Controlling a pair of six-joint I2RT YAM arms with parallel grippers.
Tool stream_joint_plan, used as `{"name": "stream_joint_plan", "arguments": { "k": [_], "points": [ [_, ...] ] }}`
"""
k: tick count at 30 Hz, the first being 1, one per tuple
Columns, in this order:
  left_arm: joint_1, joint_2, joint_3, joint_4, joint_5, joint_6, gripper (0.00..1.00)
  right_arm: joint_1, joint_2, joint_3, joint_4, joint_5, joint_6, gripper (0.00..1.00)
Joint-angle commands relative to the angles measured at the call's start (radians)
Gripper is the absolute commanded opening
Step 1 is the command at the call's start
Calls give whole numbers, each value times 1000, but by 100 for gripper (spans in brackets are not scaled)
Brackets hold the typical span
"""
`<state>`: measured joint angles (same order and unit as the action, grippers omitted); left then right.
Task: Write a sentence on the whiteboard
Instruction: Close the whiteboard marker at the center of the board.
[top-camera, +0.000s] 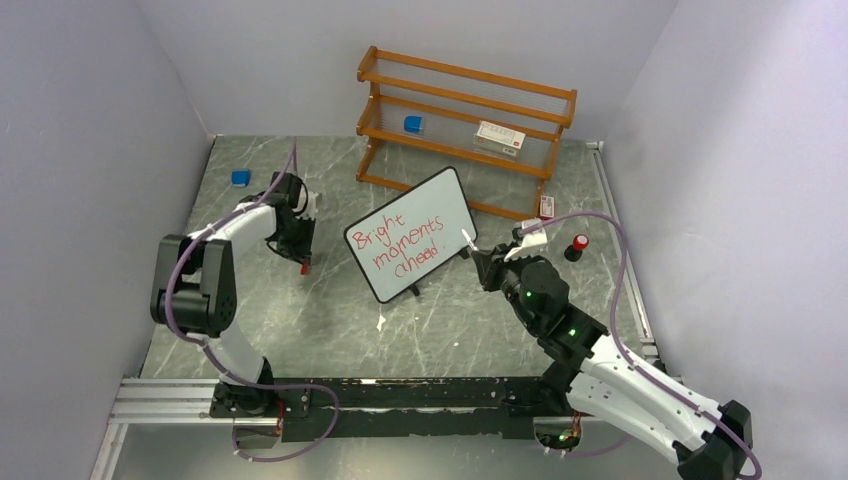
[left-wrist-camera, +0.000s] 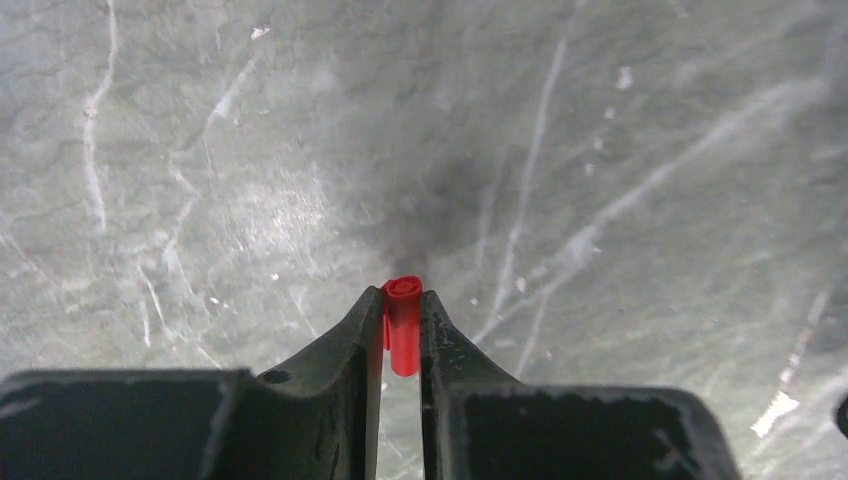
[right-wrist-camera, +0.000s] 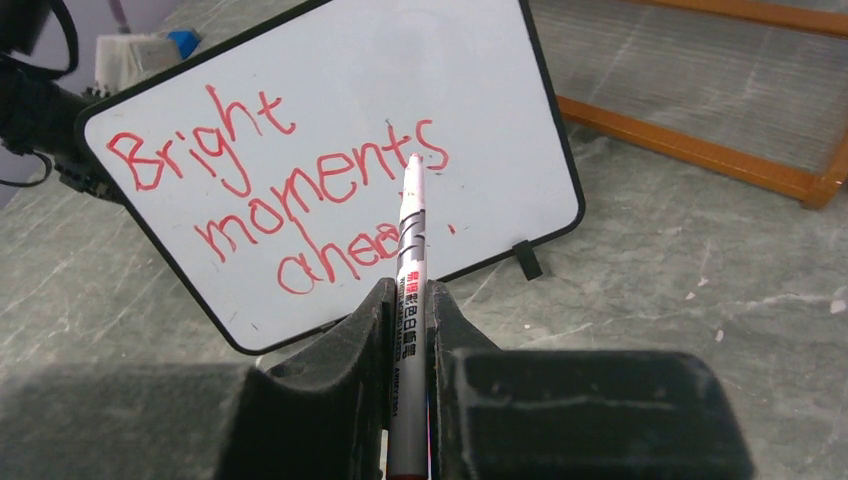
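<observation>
The whiteboard (top-camera: 410, 235) (right-wrist-camera: 330, 150) stands tilted at mid-table, with "Bright moments" and a third, partly hidden word written on it in red. My right gripper (top-camera: 482, 260) (right-wrist-camera: 408, 292) is shut on a silver-white marker (right-wrist-camera: 410, 230) (top-camera: 467, 240) just right of the board. The marker's tip points at the board's right part; I cannot tell whether it touches. My left gripper (top-camera: 303, 262) (left-wrist-camera: 402, 300) hangs low over the table left of the board, shut on a small red marker cap (left-wrist-camera: 402, 325) that pokes out between its fingertips.
A wooden shelf (top-camera: 465, 110) stands behind the board, with a blue block (top-camera: 412, 124) and a white box (top-camera: 499, 137) on it. A blue block (top-camera: 240, 177) lies far left. A red-topped black object (top-camera: 578, 246) and a small box (top-camera: 546, 206) sit right of the board.
</observation>
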<state>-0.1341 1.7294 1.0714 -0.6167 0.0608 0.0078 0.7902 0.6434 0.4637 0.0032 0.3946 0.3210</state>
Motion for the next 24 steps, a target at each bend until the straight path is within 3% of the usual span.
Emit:
{"name": "stream_joint_plan", "arguments": {
  "k": [1, 7, 14, 20, 24],
  "points": [
    [11, -134, -33, 41, 93, -65, 5, 1, 19, -3, 61, -59, -21, 0],
    [11, -411, -141, 157, 127, -251, 5, 66, 49, -16, 143, -76, -42, 0],
    [13, -815, -255, 265, 88, -493, 5, 304, 112, -19, 281, 81, -89, 0],
    [13, -1020, -318, 316, 96, -660, 5, 447, 181, -4, 426, 141, -152, 0],
    [13, -1070, -352, 363, 127, -749, 5, 506, 226, -4, 545, 153, -209, 0]
  ]
}}
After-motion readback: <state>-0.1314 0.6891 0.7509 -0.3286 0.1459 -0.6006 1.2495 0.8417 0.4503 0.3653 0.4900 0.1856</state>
